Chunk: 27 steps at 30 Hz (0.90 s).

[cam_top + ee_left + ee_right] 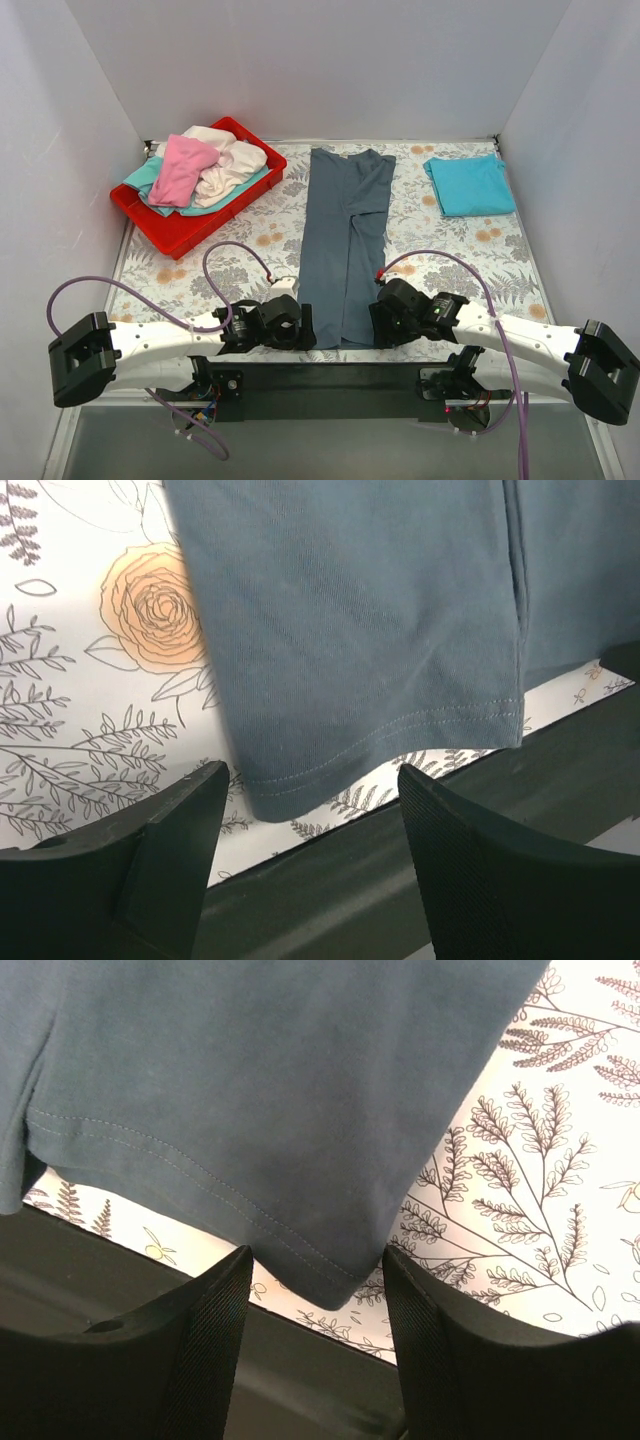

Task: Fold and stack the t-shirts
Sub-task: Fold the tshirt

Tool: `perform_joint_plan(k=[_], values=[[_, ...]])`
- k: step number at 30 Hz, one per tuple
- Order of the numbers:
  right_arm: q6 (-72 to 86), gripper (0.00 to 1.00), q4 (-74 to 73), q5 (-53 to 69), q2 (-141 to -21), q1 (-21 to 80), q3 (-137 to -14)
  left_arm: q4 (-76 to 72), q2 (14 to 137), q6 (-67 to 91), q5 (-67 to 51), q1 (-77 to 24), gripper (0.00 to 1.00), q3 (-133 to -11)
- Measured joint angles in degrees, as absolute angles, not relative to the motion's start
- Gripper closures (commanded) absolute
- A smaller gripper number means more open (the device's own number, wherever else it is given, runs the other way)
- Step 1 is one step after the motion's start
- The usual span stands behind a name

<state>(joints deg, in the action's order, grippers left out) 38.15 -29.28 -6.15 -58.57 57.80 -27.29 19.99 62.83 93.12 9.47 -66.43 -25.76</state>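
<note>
The slate grey-blue t-shirt (345, 240) lies flat in the middle of the table, folded lengthwise into a long strip. My left gripper (300, 326) is open at its near left corner. In the left wrist view the hem corner (290, 790) sits between the spread fingers (180, 830), untouched. My right gripper (384, 320) is open at the near right corner. Its fingers (215, 1320) straddle that hem corner (335, 1285) without pinching it. A folded turquoise t-shirt (468, 185) lies at the back right. Pink (183, 167), cream-white (232, 165) and teal (150, 185) t-shirts are heaped in the tray.
The red plastic tray (165, 232) stands at the back left on the floral table cover (480, 270). White walls close in the back and both sides. The table's dark near edge (400, 860) runs just under both grippers.
</note>
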Motion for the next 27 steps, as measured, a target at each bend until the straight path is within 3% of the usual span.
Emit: perform_joint_plan(k=[2,9,12,15,17,27], values=[[38.41,0.53,-29.63,-6.52,-58.63,58.06,-27.31,20.38,62.81,93.67,9.39,-66.78,0.41,-25.71],[38.98,0.85,-29.93,-8.73,-59.72,59.11,-27.46,21.04,62.83,94.98,9.32,-67.33,0.58,-25.26],[39.05,0.93,-29.85,-8.95,-60.01,59.40,-27.46,19.64,62.74,95.48,9.02,-67.35,0.67,-24.34],[38.74,0.99,-29.65,-8.75,-60.29,59.61,-27.57,17.78,62.96,95.90,8.29,-67.37,0.82,-23.49],[38.33,0.99,-29.76,-8.60,-60.80,59.68,-27.94,17.10,63.09,95.88,7.99,-67.42,0.99,-23.07],[31.22,0.99,-34.41,-4.56,-65.10,59.79,-31.86,17.50,63.90,92.84,3.73,-67.53,1.00,-23.49]])
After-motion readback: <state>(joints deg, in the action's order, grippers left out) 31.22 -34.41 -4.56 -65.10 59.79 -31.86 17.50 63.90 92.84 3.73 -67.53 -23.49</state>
